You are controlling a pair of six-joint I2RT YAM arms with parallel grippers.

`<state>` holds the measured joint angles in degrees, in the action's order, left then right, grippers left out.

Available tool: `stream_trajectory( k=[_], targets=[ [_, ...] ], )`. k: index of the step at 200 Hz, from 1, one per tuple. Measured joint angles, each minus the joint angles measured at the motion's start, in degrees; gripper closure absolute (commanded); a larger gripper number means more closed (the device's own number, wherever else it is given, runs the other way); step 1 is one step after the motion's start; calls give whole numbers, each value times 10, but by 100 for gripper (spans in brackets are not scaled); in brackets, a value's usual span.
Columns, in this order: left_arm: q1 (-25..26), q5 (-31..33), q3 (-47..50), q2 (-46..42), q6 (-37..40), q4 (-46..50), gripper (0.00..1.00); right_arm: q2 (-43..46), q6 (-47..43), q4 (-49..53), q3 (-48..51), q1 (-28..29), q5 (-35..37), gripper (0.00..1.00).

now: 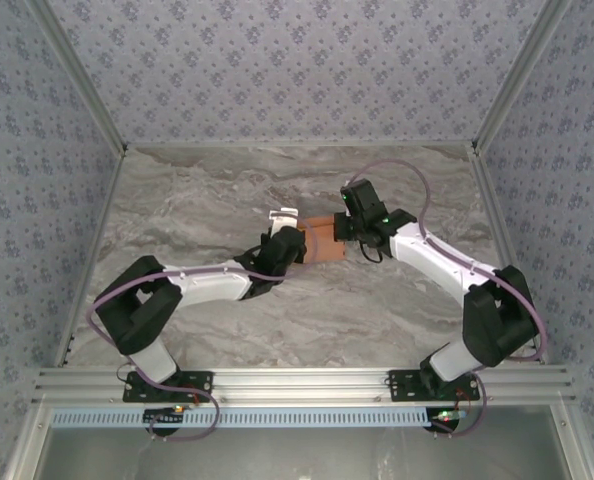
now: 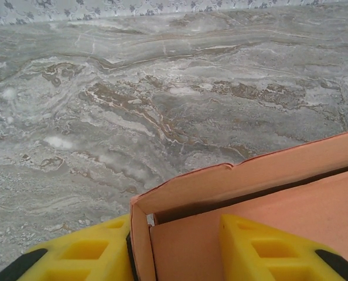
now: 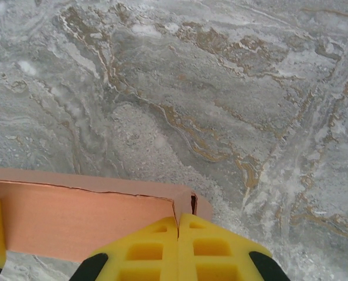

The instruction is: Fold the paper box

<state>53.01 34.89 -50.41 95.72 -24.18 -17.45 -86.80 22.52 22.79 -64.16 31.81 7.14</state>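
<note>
The salmon-orange paper box (image 1: 322,240) sits mid-table between both grippers, partly formed with walls standing. In the left wrist view the paper box (image 2: 250,175) shows its back wall and left side wall. My left gripper (image 2: 175,234) is open and straddles that side wall: one yellow finger (image 2: 86,252) lies outside against it, the other stands well apart inside the box. My right gripper (image 3: 178,221) is shut on the thin end edge of the paper box (image 3: 80,219) near a corner. From above, the left gripper (image 1: 287,240) and right gripper (image 1: 349,228) flank the box.
Grey marbled tabletop (image 1: 277,320) spreads all round the box. Patterned walls (image 1: 297,60) enclose the back and sides, with metal posts at the corners. An aluminium rail (image 1: 297,385) carrying both arm bases runs along the near edge.
</note>
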Motion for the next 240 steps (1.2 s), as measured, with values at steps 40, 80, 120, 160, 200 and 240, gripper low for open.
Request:
stream_trajectory(
  k=[40,80,120,160,200,240],
  targets=[
    [14,34,0,10,4,-10,62,-24,5,41,-34,0,7,100],
    [14,38,0,12,4,-12,62,-24,9,43,-28,0,7,100],
    [14,37,0,12,2,-10,64,-15,26,3,9,1,9,100],
    [14,38,0,13,-1,-11,66,13,52,-58,65,5,9,100],
    [14,38,0,16,0,-18,69,40,53,-100,109,5,6,79],
    [14,42,0,22,2,-28,70,74,37,-102,144,-3,-8,64]
  ],
)
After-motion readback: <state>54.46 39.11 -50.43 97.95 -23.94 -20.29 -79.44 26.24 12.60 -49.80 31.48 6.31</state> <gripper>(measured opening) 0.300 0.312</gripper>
